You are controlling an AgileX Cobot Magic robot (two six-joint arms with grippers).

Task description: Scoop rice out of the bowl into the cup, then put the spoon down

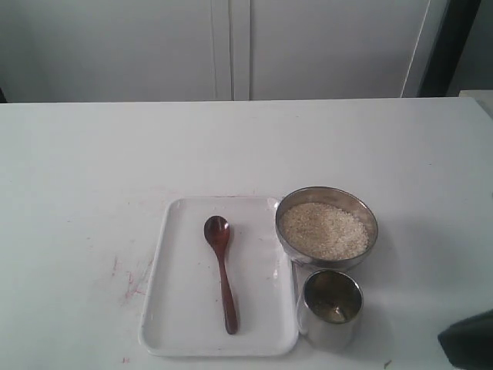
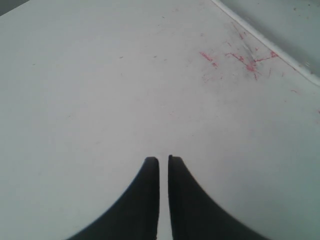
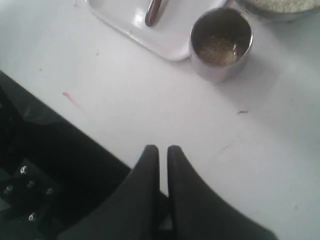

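Note:
The dark wooden spoon (image 1: 221, 270) lies on the white tray (image 1: 177, 324), head towards the far side. Off-white rice (image 1: 323, 230) fills the shiny steel bowl (image 1: 286, 208), which stands just right of the tray. In front of the bowl stands the small steel cup (image 1: 331, 307), with a thin speckled layer at its bottom. My right gripper (image 3: 163, 148) is shut on nothing near the table's front edge, well short of the cup (image 3: 220, 44) and the spoon's handle end (image 3: 154, 12). Over bare table, my left gripper (image 2: 163, 160) is slightly open and empty too.
Red scribble marks (image 2: 240, 60) stain the white table beside the tray's edge (image 2: 270, 45). A dark part of the right arm (image 1: 468, 341) shows at the exterior view's bottom right corner. White cabinet doors (image 1: 231, 46) stand behind the table.

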